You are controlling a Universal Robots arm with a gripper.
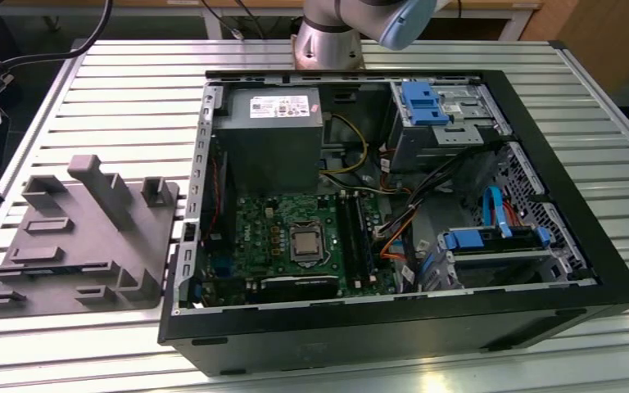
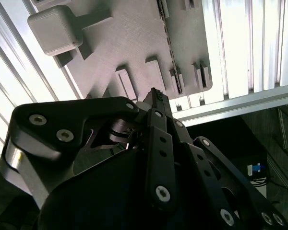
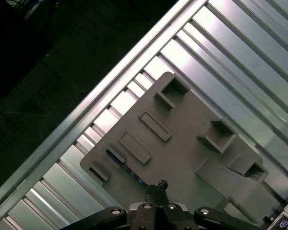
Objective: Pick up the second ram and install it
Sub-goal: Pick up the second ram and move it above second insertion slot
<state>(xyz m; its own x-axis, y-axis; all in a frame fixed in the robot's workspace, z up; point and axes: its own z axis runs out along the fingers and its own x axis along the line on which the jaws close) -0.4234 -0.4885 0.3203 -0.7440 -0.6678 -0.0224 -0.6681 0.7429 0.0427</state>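
Two fingertips of my claw [image 3: 159, 183], pinched together empty above the grey tray [image 3: 182, 143], could have jabbed the blue memory stick [image 3: 132, 171] in its edge slot instead of straddling it.

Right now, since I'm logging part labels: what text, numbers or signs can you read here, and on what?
On the power supply, a white label: printed, too small to read.
On the motherboard, the processor lid: markings too small to read.
On the grey holder tray: no text seen.
Nothing can be quoted.
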